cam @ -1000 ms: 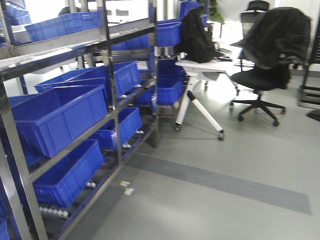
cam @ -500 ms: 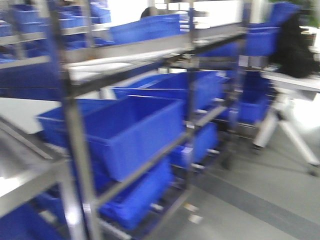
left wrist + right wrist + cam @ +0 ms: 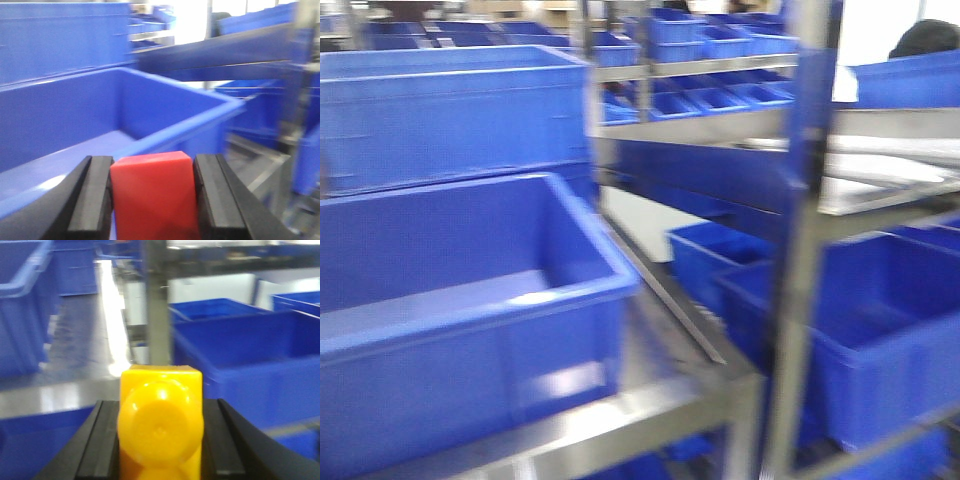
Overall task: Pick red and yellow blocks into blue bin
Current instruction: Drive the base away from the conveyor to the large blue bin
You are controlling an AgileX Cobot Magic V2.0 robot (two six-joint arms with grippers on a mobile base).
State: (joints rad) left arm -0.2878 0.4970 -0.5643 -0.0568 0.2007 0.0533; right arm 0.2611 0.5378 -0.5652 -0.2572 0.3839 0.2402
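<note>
a: steel shelving [image 3: 790,300] with many ribbed blue crates [image 3: 450,110] fills the front view, and everything is a little blurred. where is the blue bin?

b: the blue bin [image 3: 190,125] is straight ahead of the left gripper [image 3: 152,187], just beyond its tips and somewhat lower. its walls are smooth and its rim is rounded. in the front view it stands on a shiny shelf board [image 3: 650,410].

a: what does this gripper have?

b: the red cube [image 3: 150,205]. the black fingers [image 3: 95,195] are closed to the width of the cube and press on both its sides.

a: is the cube already above the bin?

b: i cannot tell. it sits on the near side of the rim, not touching it.

a: and the right gripper?

b: the right gripper [image 3: 160,450] is closed the same way, on the yellow brick [image 3: 161,385]. one round stud faces the camera. straight ahead of this gripper is a grey metal post [image 3: 159,315], and ahead to its right are dark blue tubs [image 3: 240,355]. i cannot tell if the blue bin is in this view.
</note>
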